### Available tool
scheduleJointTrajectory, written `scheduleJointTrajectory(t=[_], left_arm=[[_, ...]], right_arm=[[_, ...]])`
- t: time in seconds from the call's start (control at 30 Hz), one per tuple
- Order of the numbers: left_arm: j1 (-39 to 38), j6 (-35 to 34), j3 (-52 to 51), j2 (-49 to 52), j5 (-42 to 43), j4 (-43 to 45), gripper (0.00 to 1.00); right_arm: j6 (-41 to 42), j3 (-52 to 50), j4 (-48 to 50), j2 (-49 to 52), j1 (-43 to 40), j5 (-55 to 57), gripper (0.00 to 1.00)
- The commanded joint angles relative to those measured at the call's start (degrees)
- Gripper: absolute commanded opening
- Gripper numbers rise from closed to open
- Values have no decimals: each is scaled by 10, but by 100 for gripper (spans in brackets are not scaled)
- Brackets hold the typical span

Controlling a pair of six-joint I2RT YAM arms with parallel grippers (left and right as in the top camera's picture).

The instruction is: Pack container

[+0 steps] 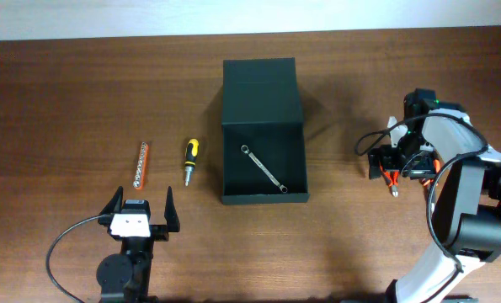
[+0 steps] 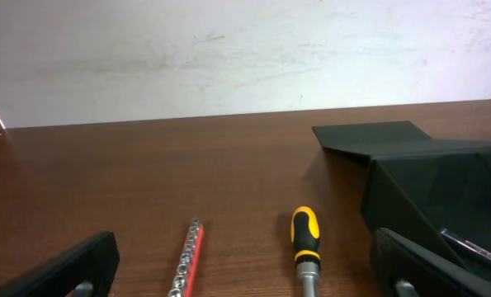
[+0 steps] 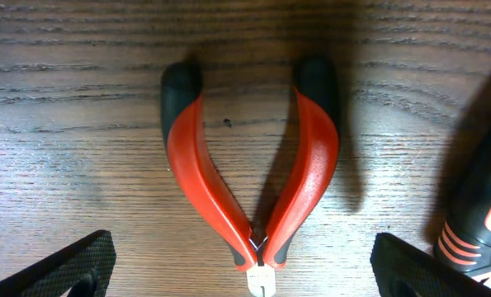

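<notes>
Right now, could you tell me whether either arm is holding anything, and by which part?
Nothing is held. Left gripper open over the table; right gripper open above the red pliers.

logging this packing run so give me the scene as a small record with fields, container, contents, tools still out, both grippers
container: dark green-black matte rectangular box, open, flap lid laid back
inside: slim silver metal wrench, lying diagonally
left of box: yellow-and-black-handled screwdriver; orange strip of silver sockets
right of box: red-handled pliers flat on the wood table
left gripper: open, empty, on the near side of the strip and screwdriver
right gripper: open, empty, over the pliers
</notes>
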Motion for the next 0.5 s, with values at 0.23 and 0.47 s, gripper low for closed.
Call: scheduleJointTrajectory(t=[0.23,0.47], left_arm=[[2,-5,-4,-3,-4,0,99],[2,-5,-4,-3,-4,0,99]], right_arm=[[6,-2,1,11,-1,1,99],[6,-2,2,12,-1,1,99]])
